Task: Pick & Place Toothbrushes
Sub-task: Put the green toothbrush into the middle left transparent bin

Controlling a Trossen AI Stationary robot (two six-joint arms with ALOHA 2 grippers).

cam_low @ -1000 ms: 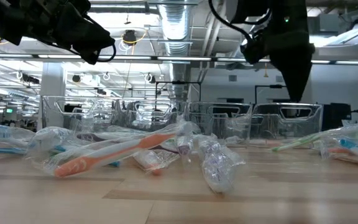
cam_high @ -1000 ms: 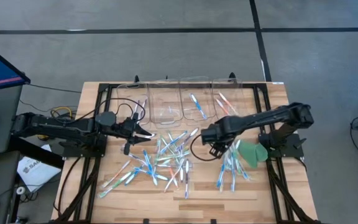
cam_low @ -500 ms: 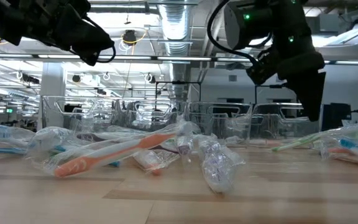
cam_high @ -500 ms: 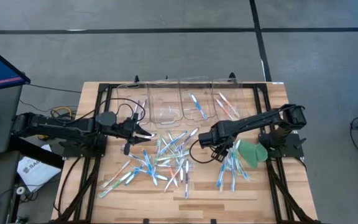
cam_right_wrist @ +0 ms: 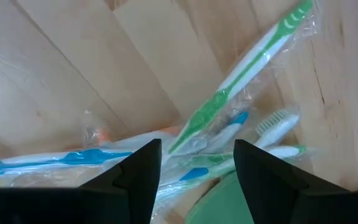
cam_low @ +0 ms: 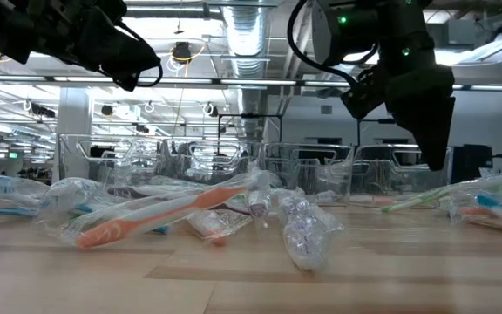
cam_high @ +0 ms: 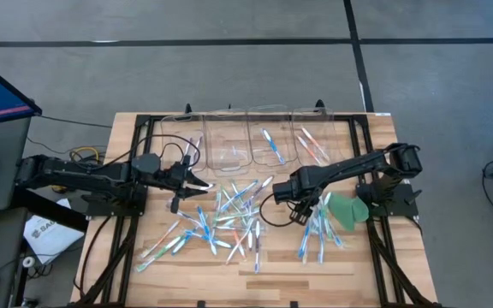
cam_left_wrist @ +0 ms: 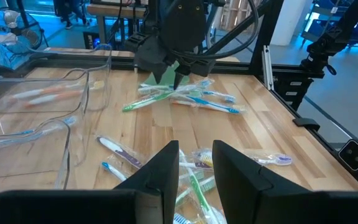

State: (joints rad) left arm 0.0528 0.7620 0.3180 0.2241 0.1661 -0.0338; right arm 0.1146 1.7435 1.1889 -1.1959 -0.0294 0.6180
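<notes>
Toothbrushes in clear wrappers lie loose on the wooden table, in a middle pile (cam_high: 229,218) and a smaller right pile (cam_high: 319,229). My right gripper (cam_high: 300,204) hangs over the right pile, pointing down and open. A green toothbrush (cam_right_wrist: 241,81) lies on the table below the gap between its fingers; in the low view the gripper (cam_low: 434,148) is well above the tabletop. My left gripper (cam_high: 197,182) waits at the pile's left, held level above the table, its fingers (cam_left_wrist: 166,177) a narrow gap apart with nothing between them.
Several clear bins (cam_high: 229,141) stand along the far edge; one holds a blue toothbrush (cam_high: 272,145), another an orange one (cam_high: 311,144). A folded green cloth-like piece lies just right of the right pile. Bare wood shows near the front edge (cam_high: 272,278).
My right gripper has come down toward the right pile of toothbrushes and tipped a little more upright; it stays clear of the table. The toothbrushes have not moved.
</notes>
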